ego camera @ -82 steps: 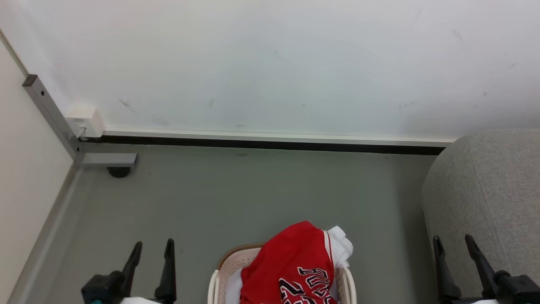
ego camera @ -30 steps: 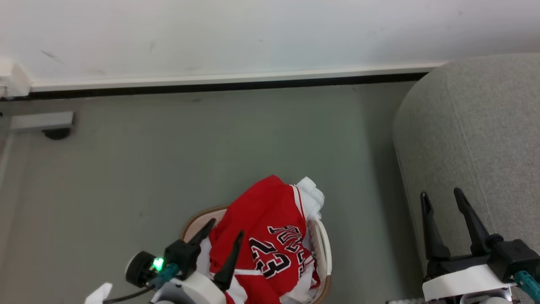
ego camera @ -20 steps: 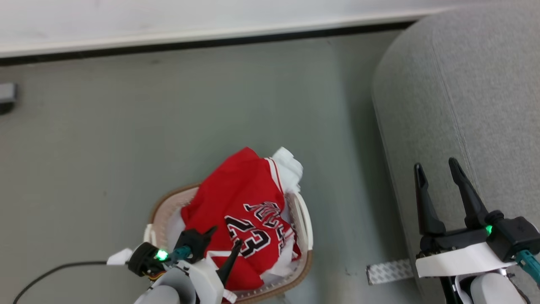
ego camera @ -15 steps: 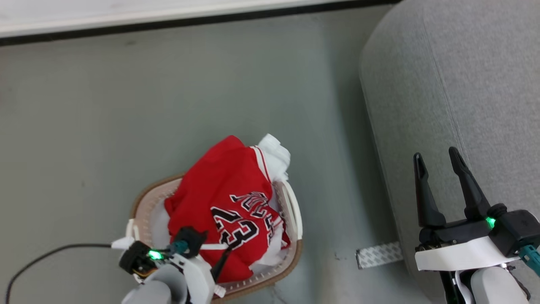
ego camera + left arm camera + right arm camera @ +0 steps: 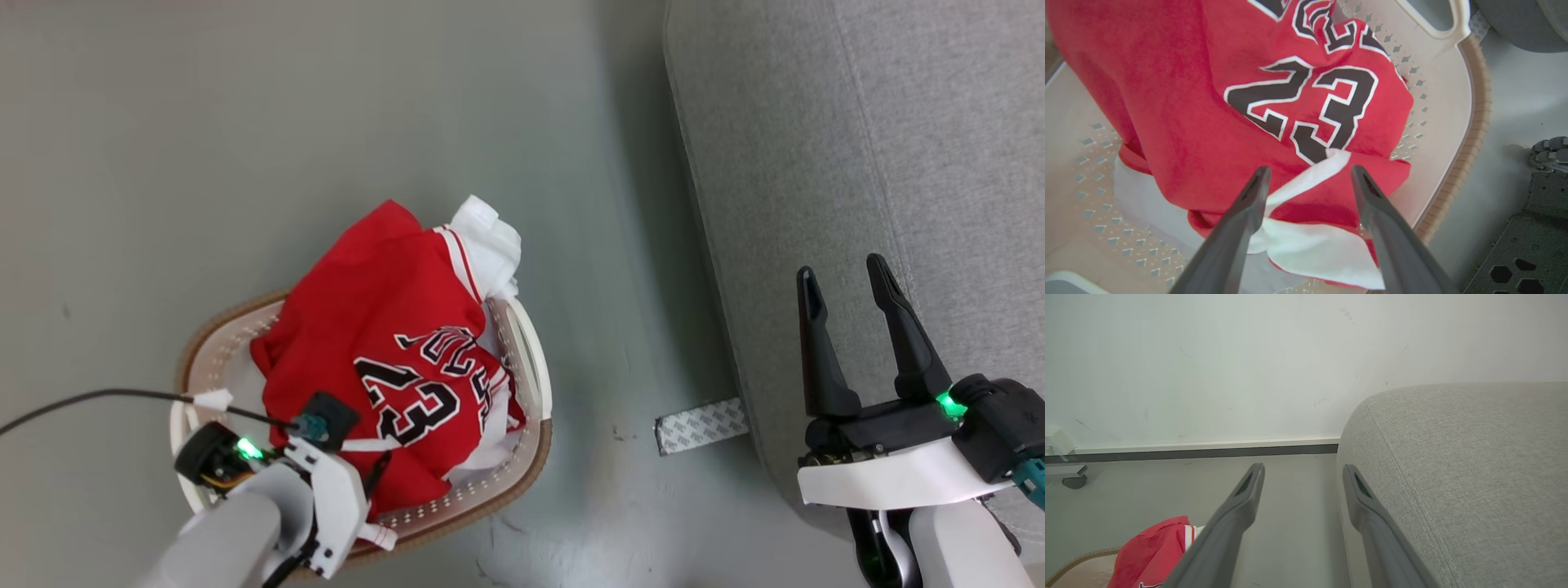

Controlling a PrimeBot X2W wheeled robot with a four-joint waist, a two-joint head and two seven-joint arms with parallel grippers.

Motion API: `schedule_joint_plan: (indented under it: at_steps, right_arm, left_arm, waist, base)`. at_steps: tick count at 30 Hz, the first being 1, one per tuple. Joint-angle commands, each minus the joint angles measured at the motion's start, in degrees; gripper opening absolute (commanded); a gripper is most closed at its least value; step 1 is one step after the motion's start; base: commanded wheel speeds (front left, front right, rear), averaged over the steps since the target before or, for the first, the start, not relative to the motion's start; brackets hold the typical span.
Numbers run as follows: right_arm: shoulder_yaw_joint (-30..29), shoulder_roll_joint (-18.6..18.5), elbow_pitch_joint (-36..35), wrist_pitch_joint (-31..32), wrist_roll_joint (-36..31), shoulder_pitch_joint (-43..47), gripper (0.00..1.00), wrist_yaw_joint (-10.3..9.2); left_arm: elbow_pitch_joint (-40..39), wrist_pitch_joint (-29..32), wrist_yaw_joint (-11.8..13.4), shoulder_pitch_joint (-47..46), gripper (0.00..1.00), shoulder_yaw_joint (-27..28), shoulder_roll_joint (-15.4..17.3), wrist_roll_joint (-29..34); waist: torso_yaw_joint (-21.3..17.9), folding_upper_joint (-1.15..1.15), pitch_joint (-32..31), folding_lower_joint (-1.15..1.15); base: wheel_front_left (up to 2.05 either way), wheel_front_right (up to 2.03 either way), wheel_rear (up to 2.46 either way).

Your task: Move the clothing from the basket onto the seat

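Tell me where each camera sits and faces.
Head view: on the head, facing down at the jersey in the basket near the sofa; left forearm and right claw show.
Left wrist view: over the basket, facing down onto the jersey; open left claw.
Right wrist view: beside the sofa, facing the wall; open right claw.
Shared: head and left wrist both show the jersey's number.

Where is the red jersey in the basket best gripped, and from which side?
Probably the white trim fold on the red jersey, below the number, coming from above. It lifts off the heap, away from the basket wall, and the open left end effector is lined up over it.
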Motion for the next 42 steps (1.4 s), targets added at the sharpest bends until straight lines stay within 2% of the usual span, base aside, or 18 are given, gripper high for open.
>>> schedule_joint_plan:
  at_steps: [1,12,20,21,22,23,24,25,32,42]
  right_arm:
    - [0.11,-0.17,-0.26,0.02,0.14,-0.76,1.0,-0.12]
    - [0.73,-0.17,-1.2,0.02,0.53,-1.81,1.0,-0.12]
    - [0.72,-0.17,-1.7,0.02,0.49,-2.37,1.0,-0.12]
    - [0.68,-0.18,-1.73,0.02,0.4,-2.47,1.0,-0.12]
    - [0.6,-0.18,-1.79,0.02,0.29,-2.56,1.0,-0.12]
    - [0.51,-0.18,-1.84,0.02,0.16,-2.62,1.0,-0.12]
    - [0.42,-0.18,-1.87,0.02,-0.04,-2.62,1.0,-0.12]
    - [0.3,-0.18,-1.85,0.02,-0.17,-2.61,1.0,-0.12]
    - [-0.98,-0.18,-0.42,0.02,-1.54,-1.3,1.0,-0.12]
    - [-2.89,-0.22,3.52,0.02,-4.15,3.42,1.0,-0.12]
  left_arm:
    - [0.14,-0.07,0.12,-0.48,1.0,-0.13,0.54,-0.44]
    - [-0.84,3.04,0.12,-5.01,1.0,-10.2,4.96,-7.18]
    - [-0.69,1.67,0.12,-7.1,1.0,-15.76,5.66,-10.45]
    - [-0.71,1.44,0.12,-7.22,0.84,-16.37,5.62,-10.78]
    - [-0.77,1.14,0.12,-7.48,0.49,-16.89,5.58,-10.95]
    - [-0.67,0.71,0.12,-7.75,0.36,-17.27,5.53,-11.24]
    - [-0.61,0.52,0.12,-7.85,0.11,-17.63,5.4,-11.47]
    - [-0.85,0.01,0.12,-7.97,0.0,-18.02,5.21,-11.61]
    - [-0.19,-3.6,0.12,-7.36,0.0,-18.94,2.8,-14.19]
    - [1.5,-10.17,0.12,-1.77,0.0,-18.72,-2.19,-20.18]
  waist:
    - [-0.26,0.0,0.78,-0.01]
    - [-1.46,0.0,5.74,-0.01]
    - [-1.92,0.0,8.5,-0.01]
    - [-1.96,0.0,8.75,-0.01]
    - [-1.96,0.0,8.94,-0.01]
    - [-1.91,0.0,9.06,-0.01]
    - [-1.83,0.0,9.13,-0.01]
    - [-1.7,0.0,9.13,-0.01]
    - [1.12,0.0,5.12,-0.01]
    - [7.16,0.0,-11.32,-0.01]
  base:
    - [0.0,0.0,0.0]
    - [0.0,0.0,0.0]
    - [0.0,0.0,0.0]
    - [0.0,0.0,0.0]
    - [0.0,0.0,0.0]
    - [0.0,0.0,0.0]
    - [0.0,0.0,0.0]
    - [0.0,0.0,0.0]
    - [0.0,0.0,0.0]
    - [0.0,0.0,0.0]
